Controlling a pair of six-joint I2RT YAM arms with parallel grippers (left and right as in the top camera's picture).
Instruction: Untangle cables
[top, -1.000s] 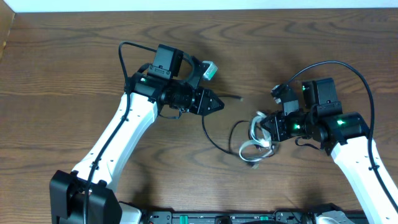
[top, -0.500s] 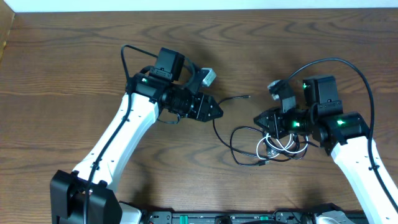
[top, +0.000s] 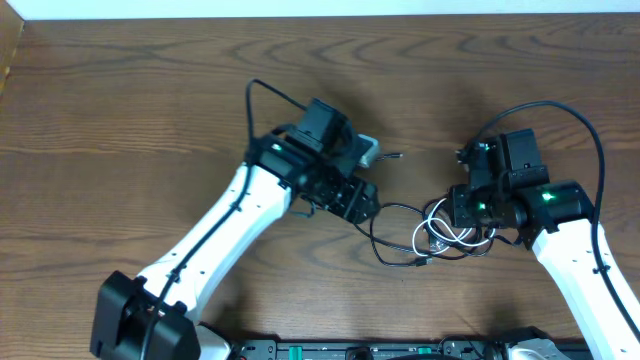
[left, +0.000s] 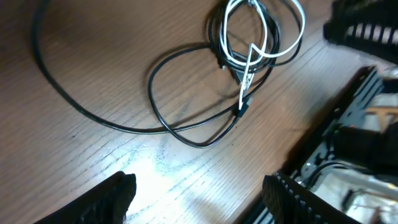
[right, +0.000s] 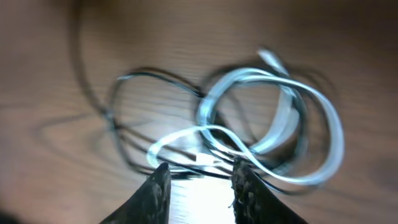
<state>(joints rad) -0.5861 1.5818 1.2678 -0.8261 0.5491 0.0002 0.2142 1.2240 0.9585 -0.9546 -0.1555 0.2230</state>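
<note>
**Cable bundle on the table, both grippers empty**

Table (top: 120, 100): dark wood grain, seen from overhead.

Left gripper (top: 362, 205): sits near mid-table and points toward the bundle. In the left wrist view the left gripper (left: 199, 182) has its two fingers (left: 118, 193) set wide apart. Only bare table shows between them and nothing is held. It is clear of the cords, which lie further out in that view.

Cables (top: 430, 240): they lie flat on the table between the two grippers, right of centre and nearer the right one.
- The black cable (top: 378, 240) makes a wide slack loop on the left side of the bundle. One end of it (top: 392, 156) pokes out just beside the left wrist.
- The white cable (top: 445, 238) is coiled in a few small overlapping loops at the right side, crossing over and under the black one.
- In the left wrist view the white coil (left: 261, 31) lies across the black cable near where a small plug end lies on the table.

Right gripper (top: 448, 210): directly above the white coil. The right wrist view is blurred. It shows the right gripper (right: 199, 180) with jaws slightly parted and table showing through the gap. The white loops (right: 280, 124) lie just beyond the fingertips. I cannot tell whether a tip touches a cord, and nothing is clamped.
</note>
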